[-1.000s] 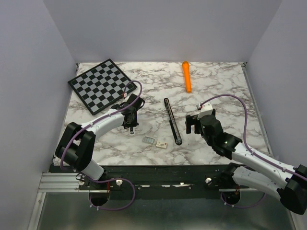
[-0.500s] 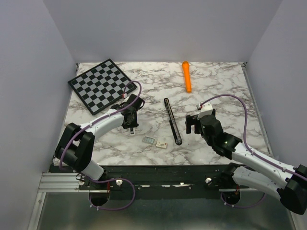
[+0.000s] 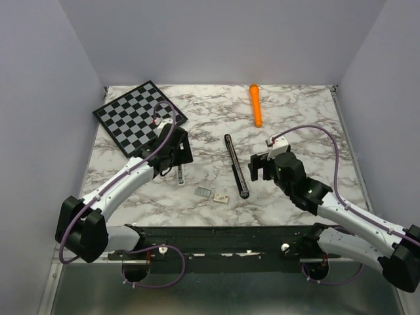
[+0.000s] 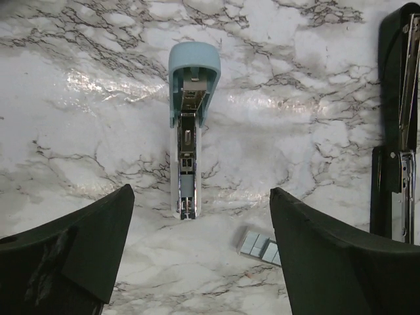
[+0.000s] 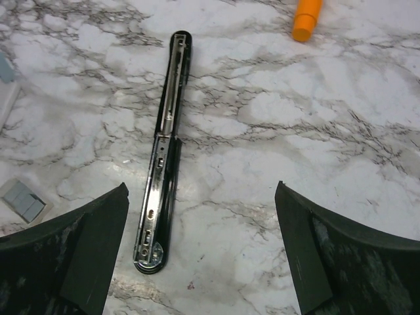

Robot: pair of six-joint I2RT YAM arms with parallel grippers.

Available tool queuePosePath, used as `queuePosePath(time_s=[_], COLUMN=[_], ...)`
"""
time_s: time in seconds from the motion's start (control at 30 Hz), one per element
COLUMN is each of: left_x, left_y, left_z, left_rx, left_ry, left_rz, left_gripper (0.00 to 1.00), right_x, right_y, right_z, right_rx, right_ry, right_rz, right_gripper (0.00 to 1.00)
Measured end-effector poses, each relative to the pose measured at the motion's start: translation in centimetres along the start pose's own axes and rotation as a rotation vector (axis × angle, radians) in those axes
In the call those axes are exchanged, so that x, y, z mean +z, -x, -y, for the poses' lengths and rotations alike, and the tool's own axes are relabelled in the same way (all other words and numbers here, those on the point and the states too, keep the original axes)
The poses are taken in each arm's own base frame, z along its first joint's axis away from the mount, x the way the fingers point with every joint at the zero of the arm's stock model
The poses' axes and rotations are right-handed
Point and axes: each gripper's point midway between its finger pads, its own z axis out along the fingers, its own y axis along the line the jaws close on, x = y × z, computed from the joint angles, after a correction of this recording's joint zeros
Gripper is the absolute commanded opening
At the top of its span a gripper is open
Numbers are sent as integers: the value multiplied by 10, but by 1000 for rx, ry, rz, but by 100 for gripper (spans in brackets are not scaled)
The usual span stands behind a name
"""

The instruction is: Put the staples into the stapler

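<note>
Judging by the stapler [image 3: 236,164] lying opened flat and the staples [image 3: 205,191] loose on the table [image 3: 302,111] near its left side, you have loaded only the small teal stapler so far, and both your left gripper [image 4: 201,197] and right gripper [image 5: 201,187] hang wide apart, holding nothing.

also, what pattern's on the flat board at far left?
Checkered, black and light grey squares. The board shows best in the top external view.
</note>
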Motion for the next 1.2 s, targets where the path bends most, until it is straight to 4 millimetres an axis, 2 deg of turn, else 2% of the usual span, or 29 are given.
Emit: queuePosePath(time_s=[0.07,0.2,0.47,0.6,0.73,0.8,1.0,1.1,1.2], left_x=[-4,-4,13,22,23,15,-35,-53,-61], left_y=[9,26,88,90,89,85,86,83,75], left_z=[-3,-12,-2,-6,-23,-34,-57,-66,-76], left_rx=[-24,-52,-62,-81,-134,-161,-227,-244,-252], left_ry=[0,17,2,-11,-5,1,-8,-1,24], left_rz=[28,55,107,81,82,95,224,278,298], left_gripper=[99,99,99,99,99,99,99,99,99], right_x=[1,7,15,19,25,29,49,62,75], right_y=[6,10,-3,-8,-16,-20,-25,-29,-35], right_z=[-8,-27,-59,-84,-130,-154,-224,-252,-274], right_rx=[-5,-9,11,-8,-49,-71,-114,-130,-144], right_ry=[39,121,245,306,385,418,484,499,499], right_rz=[0,-29,-129,-170,-217,-237,-236,-233,-228], right_gripper=[99,99,97,96,97,97,97,97,96])
